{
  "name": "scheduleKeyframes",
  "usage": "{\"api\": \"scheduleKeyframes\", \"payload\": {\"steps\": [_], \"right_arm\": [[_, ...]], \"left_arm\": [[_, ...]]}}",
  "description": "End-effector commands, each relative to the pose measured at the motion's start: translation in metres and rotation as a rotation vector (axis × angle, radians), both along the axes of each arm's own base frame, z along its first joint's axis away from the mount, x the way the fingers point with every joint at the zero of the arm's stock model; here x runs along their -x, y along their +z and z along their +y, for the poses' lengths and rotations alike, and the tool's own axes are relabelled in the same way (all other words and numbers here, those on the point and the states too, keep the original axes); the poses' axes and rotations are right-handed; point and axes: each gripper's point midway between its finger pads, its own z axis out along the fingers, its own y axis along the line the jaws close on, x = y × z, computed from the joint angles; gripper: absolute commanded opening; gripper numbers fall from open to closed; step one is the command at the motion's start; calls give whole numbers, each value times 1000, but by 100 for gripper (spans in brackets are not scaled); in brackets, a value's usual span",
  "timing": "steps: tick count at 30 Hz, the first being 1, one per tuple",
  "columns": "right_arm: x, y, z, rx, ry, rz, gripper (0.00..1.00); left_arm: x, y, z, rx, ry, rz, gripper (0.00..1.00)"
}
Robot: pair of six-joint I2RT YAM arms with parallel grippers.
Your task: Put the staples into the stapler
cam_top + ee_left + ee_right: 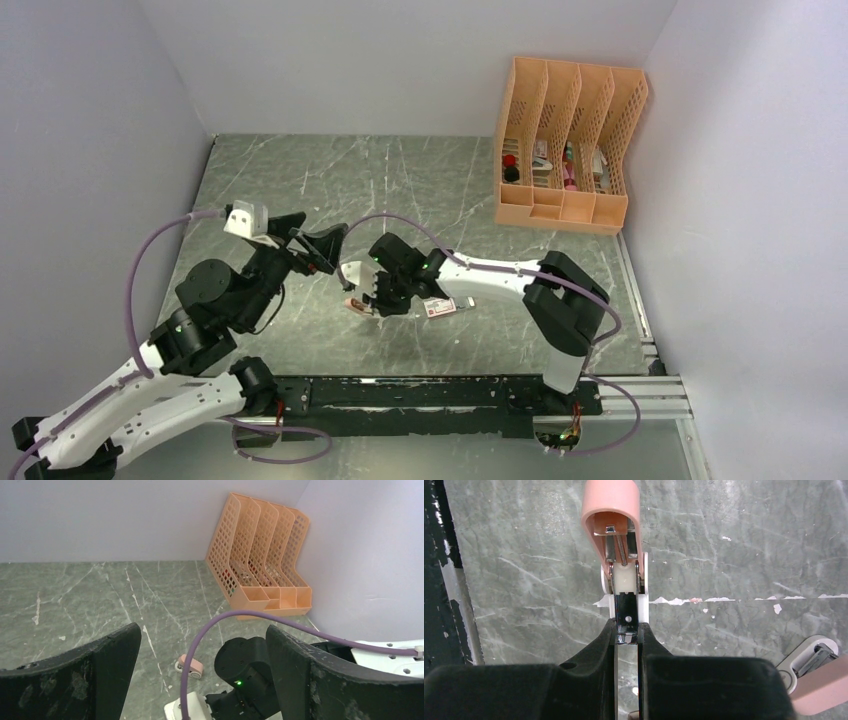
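Right wrist view showed my right gripper [626,639] clamping the opened pink stapler [611,510], lid at twelve o'clock; left gripper [202,647] gaped empty, so I judged a level, steady hold mattered for loading.

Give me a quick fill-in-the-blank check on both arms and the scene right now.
1. The left fingers stand wide ____, holding nothing.
2. The right fingers are ____ on the stapler.
3. The orange file rack has ____ compartments.
Missing words: open; shut; four.
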Motion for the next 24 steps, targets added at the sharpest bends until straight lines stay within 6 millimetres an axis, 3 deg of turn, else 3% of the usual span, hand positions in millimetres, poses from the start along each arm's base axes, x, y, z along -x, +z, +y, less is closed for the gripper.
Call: {"api": "scheduleKeyframes", "payload": {"steps": [1, 13, 19, 24], "right_arm": [[1, -7, 3, 35, -21, 31, 4], [-11, -12, 28, 43, -76, 59, 5], [-9, -15, 43, 43, -50, 53, 10], [-9, -23, 42, 68, -45, 51, 17]], "left_arm": [[0, 14, 0, 18, 2, -4, 99], [0, 12, -4, 21, -10, -3, 99], [0, 11, -8, 23, -26, -8, 99], [-1, 9, -10, 10, -30, -2, 99]]}}
